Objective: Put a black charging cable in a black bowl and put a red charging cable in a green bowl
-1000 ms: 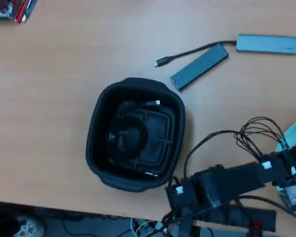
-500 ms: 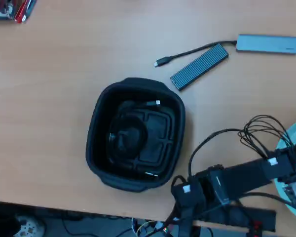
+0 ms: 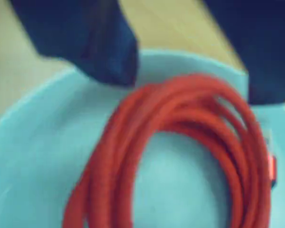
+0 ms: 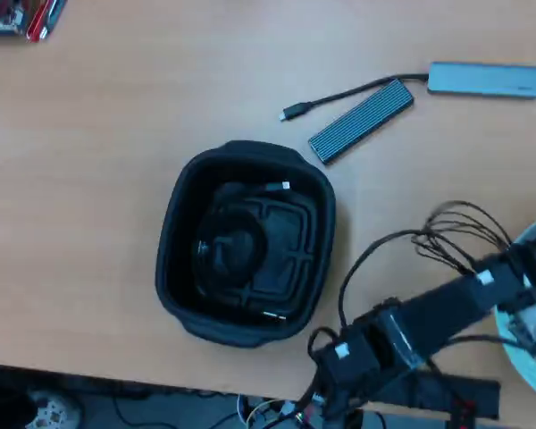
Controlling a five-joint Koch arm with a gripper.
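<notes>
Red charging cable [image 3: 180, 137] lay coiled in the green bowl [image 3: 33, 156], under the spread, empty gripper [image 3: 190, 80]; blurred.

Red cable [image 3: 180, 128], mint-green bowl [image 3: 42, 156]

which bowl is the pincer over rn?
The green bowl, pale mint, round, with the red charging cable coiled inside; the black bowl sits apart.

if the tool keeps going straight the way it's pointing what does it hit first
Most likely the red cable, coiled in the green bowl right below the open tool; depth is blurry, so how close is unclear.
</notes>
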